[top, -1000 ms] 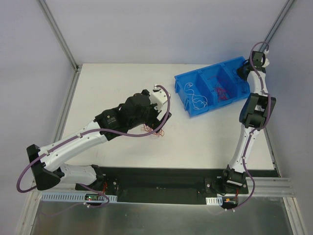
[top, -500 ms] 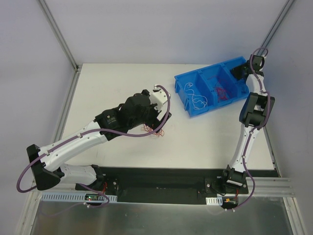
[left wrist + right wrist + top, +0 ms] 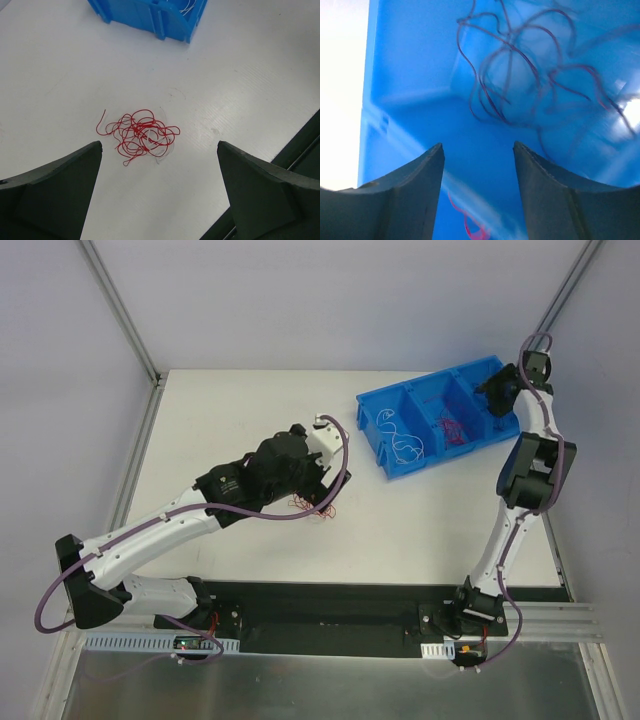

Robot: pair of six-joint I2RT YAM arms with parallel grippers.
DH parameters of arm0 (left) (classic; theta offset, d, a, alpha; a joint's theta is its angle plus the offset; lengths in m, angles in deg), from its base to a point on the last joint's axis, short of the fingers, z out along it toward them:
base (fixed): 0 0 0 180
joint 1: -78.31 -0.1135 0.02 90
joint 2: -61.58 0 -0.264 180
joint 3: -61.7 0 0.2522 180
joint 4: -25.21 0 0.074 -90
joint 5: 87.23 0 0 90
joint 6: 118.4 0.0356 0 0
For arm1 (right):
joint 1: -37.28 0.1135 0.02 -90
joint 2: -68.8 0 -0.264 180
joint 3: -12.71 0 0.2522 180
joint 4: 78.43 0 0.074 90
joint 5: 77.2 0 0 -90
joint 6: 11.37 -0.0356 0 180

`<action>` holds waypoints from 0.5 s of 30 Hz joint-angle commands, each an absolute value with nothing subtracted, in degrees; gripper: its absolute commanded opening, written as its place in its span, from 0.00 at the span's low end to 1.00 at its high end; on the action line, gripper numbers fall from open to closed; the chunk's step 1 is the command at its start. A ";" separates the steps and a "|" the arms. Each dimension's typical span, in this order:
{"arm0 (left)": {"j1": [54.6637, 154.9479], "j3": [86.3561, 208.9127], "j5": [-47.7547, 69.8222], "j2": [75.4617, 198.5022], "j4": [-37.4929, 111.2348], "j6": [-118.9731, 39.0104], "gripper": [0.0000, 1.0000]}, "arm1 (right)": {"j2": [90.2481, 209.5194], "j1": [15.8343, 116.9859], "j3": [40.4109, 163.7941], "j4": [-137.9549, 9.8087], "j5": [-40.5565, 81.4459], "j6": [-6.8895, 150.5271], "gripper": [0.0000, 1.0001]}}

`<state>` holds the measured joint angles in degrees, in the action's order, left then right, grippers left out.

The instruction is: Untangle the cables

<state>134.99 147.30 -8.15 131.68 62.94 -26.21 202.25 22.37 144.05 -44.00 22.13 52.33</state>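
Note:
A fist-sized tangle of thin cables (image 3: 140, 136), mostly red with a pale strand or two, lies on the white table. My left gripper (image 3: 159, 147) hovers above it, open wide, its fingers on either side and apart from it. In the top view the same tangle (image 3: 312, 506) peeks out beneath the left wrist. My right gripper (image 3: 477, 147) is open inside the blue bin (image 3: 405, 60), with loose dark cables (image 3: 520, 65) lying blurred just ahead of its fingertips. A red strand (image 3: 467, 222) shows low between the fingers, and nothing is gripped.
The blue bin (image 3: 385, 465) stands at the back right, divided into compartments. One holds white cable (image 3: 405, 440) and another holds red cable (image 3: 455, 428). The right arm (image 3: 525, 470) reaches over the bin's right end near the frame post.
My right gripper went from shut to open over the bin, and its wrist shifted a little to the right. The left arm and the tangle stayed put.

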 commanded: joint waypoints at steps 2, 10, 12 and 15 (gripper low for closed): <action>135.00 146.66 -6.64 131.53 59.98 -28.22 0.99 | 177.74 24.00 129.96 -39.45 10.64 67.89 0.68; 123.77 148.06 2.13 136.63 60.51 -36.82 0.99 | 147.59 43.06 94.89 -41.64 0.84 73.10 0.89; 118.67 148.59 7.67 138.47 60.68 -39.99 0.99 | 140.99 49.38 85.94 -47.23 7.23 73.00 0.89; 112.08 149.03 14.27 141.54 60.68 -44.04 0.97 | 132.89 58.52 75.19 -55.86 15.06 72.84 0.85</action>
